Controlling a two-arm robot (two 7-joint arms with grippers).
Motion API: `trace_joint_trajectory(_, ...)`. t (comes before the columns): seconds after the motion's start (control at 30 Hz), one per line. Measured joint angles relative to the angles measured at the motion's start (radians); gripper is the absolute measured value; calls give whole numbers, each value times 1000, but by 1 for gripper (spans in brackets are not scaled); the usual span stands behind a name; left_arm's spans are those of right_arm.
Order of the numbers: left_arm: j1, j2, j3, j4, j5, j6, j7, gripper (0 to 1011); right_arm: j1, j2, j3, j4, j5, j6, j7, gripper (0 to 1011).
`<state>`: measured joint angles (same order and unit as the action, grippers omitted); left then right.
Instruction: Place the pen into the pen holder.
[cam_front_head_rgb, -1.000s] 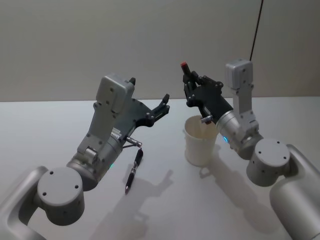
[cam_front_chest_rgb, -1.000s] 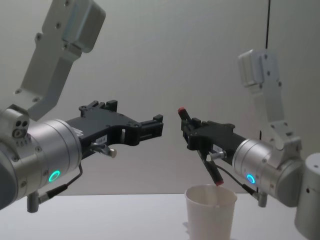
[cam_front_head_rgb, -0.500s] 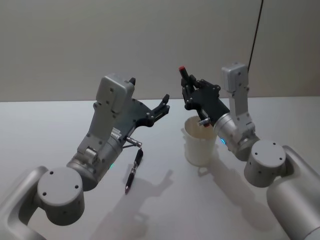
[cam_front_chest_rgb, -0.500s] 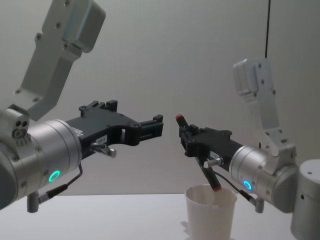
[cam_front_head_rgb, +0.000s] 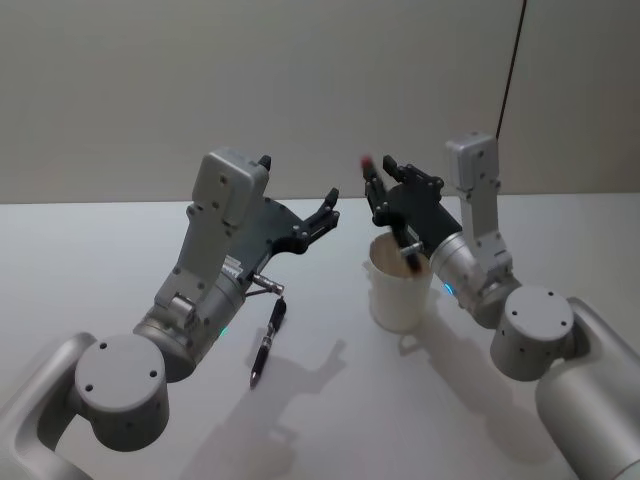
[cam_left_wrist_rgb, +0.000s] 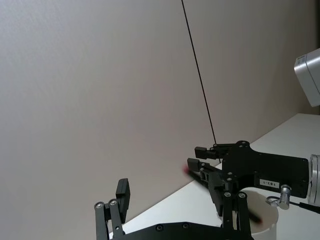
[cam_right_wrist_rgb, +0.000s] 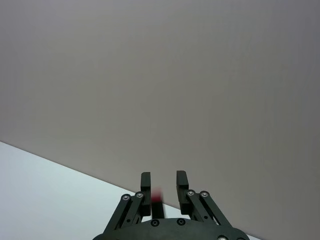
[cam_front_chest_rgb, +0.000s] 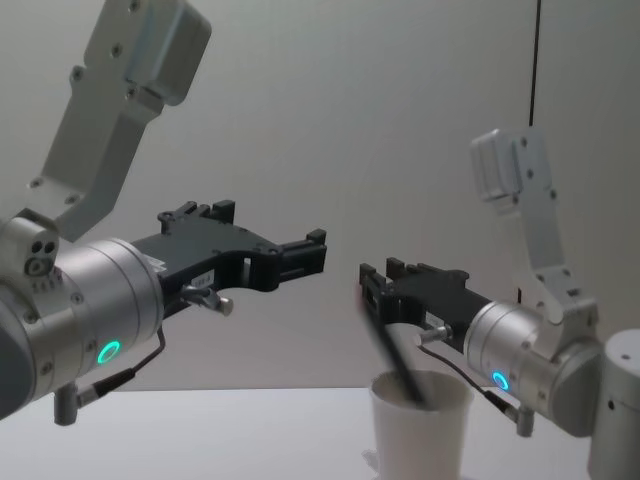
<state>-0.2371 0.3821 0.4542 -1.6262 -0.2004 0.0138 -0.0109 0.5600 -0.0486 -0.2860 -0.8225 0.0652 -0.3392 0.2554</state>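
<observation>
My right claw (cam_front_head_rgb: 380, 178) hung just above the pen holder (cam_front_head_rgb: 400, 295), fingers parted wider than the pen (cam_front_chest_rgb: 388, 346) and not pinching it. The pen stood tilted, lower end inside the pen holder, red top up between my fingers. My left claw (cam_front_head_rgb: 332, 205) hovered wide apart off to the side. A second pen (cam_front_head_rgb: 267, 345) lay on the tabletop (cam_front_head_rgb: 100, 260) beneath my left arm.
</observation>
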Motion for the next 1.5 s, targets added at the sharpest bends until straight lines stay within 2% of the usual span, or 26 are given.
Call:
trace_joint_trajectory(0.1, 0, 0, 0, 0, 0, 0, 0, 1003, -4, 2, 1, -4, 3, 1, -1, 331)
trace_joint_trajectory(0.2, 0, 0, 0, 0, 0, 0, 0, 1003, -8, 3, 2, -8, 5, 2, -1, 471)
trace_joint_trajectory(0.37, 0, 0, 0, 0, 0, 0, 0, 1003, -14, 6, 4, -16, 8, 2, -2, 570)
trace_joint_trajectory(0.4, 0, 0, 0, 0, 0, 0, 0, 1003, -15, 6, 4, -17, 9, 2, -2, 632)
trace_joint_trajectory(0.43, 0, 0, 0, 0, 0, 0, 0, 1003, -16, 6, 4, -18, 10, 3, -2, 645)
trace_joint_trajectory(0.57, 0, 0, 0, 0, 0, 0, 0, 1003, -21, 8, 5, -24, 13, 3, -2, 805)
trace_joint_trajectory(0.83, 0, 0, 0, 0, 0, 0, 0, 1003, -32, 12, 8, -41, 21, 3, -1, 998)
trace_joint_trajectory(1.07, 0, 0, 0, 0, 0, 0, 0, 1003, -61, 24, 14, -98, 42, 15, -1, 1002)
trace_joint_trajectory(1.5, 0, 0, 0, 0, 0, 0, 0, 1003, -189, 82, 49, -350, 129, 88, -39, 1002)
